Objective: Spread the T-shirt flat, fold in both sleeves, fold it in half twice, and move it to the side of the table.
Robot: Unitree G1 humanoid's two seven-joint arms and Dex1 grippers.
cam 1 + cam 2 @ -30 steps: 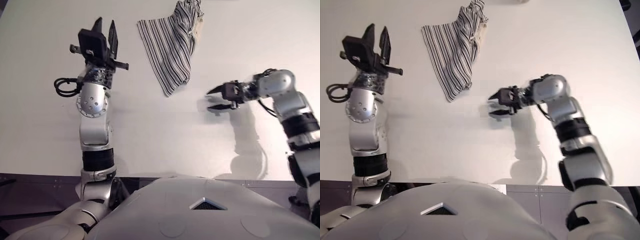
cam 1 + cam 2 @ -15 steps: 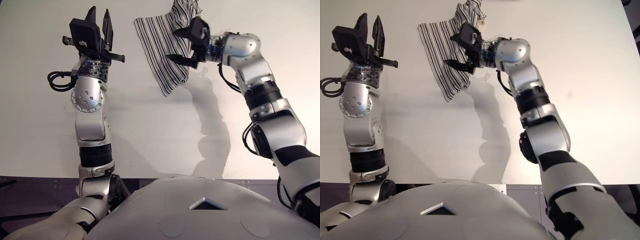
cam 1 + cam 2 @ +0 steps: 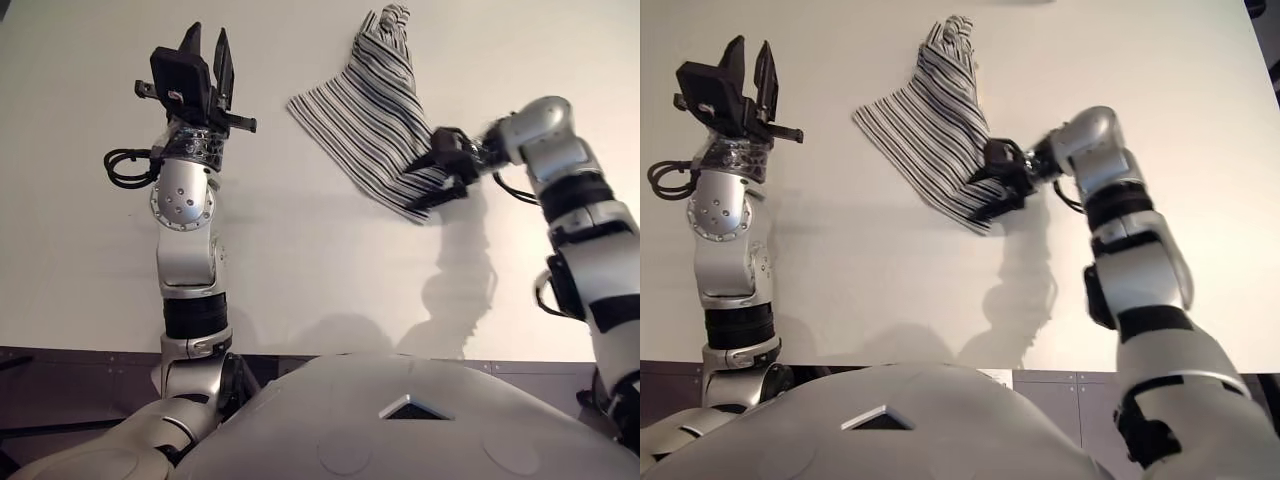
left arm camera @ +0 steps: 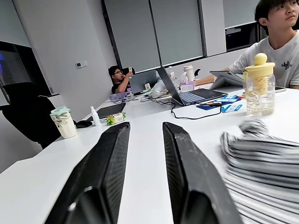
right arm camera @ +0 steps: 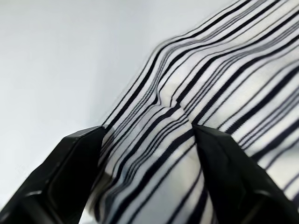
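Striped T-shirt (image 3: 365, 115) crumpled, smooth white table (image 3: 300, 260) — right gripper (image 3: 428, 183) fingers apart, straddling puckered corner; left gripper (image 3: 208, 38) parted.

the striped t-shirt (image 3: 930, 135) is lying crumpled at upper centre on the white worktop (image 3: 890, 280). the right gripper (image 3: 990, 190) is straddling its lower right corner, fingers spread. the left gripper (image 3: 750, 70) is hovering at upper left, fingers slightly parted.

Laptop (image 4: 187, 91), yellow-lidded jar (image 4: 259, 86), paper cup (image 4: 63, 122)
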